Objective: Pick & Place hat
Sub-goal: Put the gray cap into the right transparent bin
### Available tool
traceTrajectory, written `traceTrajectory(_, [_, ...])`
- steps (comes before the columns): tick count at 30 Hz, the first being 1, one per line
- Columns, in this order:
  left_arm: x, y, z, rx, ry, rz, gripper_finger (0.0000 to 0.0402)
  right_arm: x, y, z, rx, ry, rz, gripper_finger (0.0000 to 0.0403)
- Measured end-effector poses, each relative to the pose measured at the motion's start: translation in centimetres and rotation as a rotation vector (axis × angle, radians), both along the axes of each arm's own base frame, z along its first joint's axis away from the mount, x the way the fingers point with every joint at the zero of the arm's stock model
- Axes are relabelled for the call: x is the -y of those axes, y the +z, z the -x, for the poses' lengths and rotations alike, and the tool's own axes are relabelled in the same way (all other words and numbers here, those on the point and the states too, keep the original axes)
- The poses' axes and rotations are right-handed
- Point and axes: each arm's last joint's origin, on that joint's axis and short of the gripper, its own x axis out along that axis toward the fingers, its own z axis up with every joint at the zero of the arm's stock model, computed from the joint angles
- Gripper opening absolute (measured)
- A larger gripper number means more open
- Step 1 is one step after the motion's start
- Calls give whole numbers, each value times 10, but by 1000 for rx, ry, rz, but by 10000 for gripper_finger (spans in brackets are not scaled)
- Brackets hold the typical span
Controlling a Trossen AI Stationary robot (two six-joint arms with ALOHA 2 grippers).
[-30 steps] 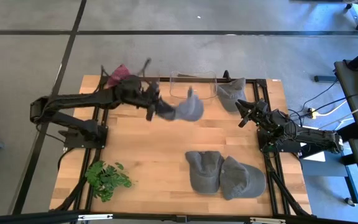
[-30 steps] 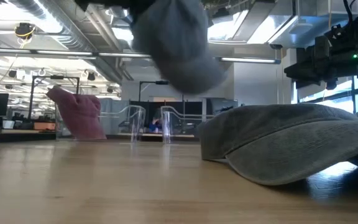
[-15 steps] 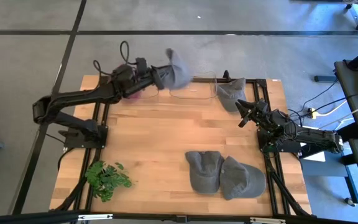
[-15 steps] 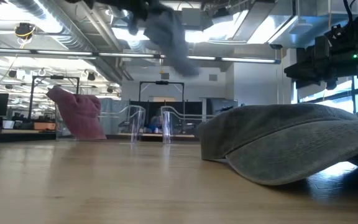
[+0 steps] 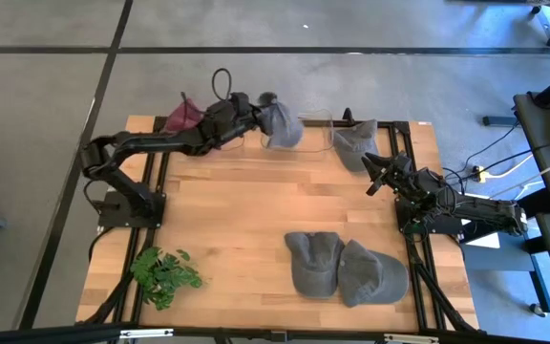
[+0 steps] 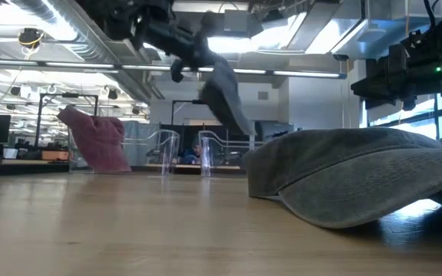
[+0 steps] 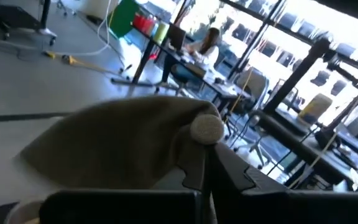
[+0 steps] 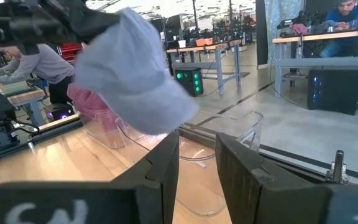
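I have the left end effector (image 5: 256,117) up at the far edge of the surface (image 5: 256,225), clamped on the grey hat (image 5: 281,122), which hangs in the air right at the clear bin (image 5: 299,132). In the low view the hat (image 6: 225,96) droops down from the grip, well above the wood, with its loose end pointing toward the bin's transparent walls (image 6: 213,149). From the left wrist view I see the crown and its top button (image 7: 206,127) just ahead of my fingers, so the hold looks to be on the crown's rear part.

As I judge it, the step in hand is the placing: getting the hat over the bin's mouth and letting go. To do that well I would centre the hanging fabric over the bin's opening, not over its near rim, since from above the hat seems to sit at the bin's left end. I would lower until the dangling brim is inside the walls before parting the fingers, so the cloth cannot catch the rim and slide out onto the surface. The bin is light-looking, so I would avoid nudging it.

The pink hat (image 5: 181,115) lies beside the bin on its left, another grey hat (image 5: 354,143) on its right. The right end effector (image 5: 378,172) waits right of the bin, fingers apart, holding nothing.
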Motion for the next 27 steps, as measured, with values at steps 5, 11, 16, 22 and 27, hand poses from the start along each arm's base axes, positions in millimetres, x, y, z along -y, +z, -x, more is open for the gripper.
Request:
traceTrajectory(5, [-14,-17,-3,-14,-13,62,5,0,0,0,0,0,0,106])
traceTrajectory(11, [-19,-24,-4,-10,-7,102,5,0,0,0,0,0,0,106])
traceTrajectory(16, [-19,-27,-4,14,-13,179,6,0,0,0,0,0,0,106])
traceTrajectory(22, [-12,-27,-7,15,-44,196,5,0,0,0,0,0,-1,106])
traceTrajectory(27, [-5,-24,-11,50,-65,183,5,0,0,0,0,1,-1,106])
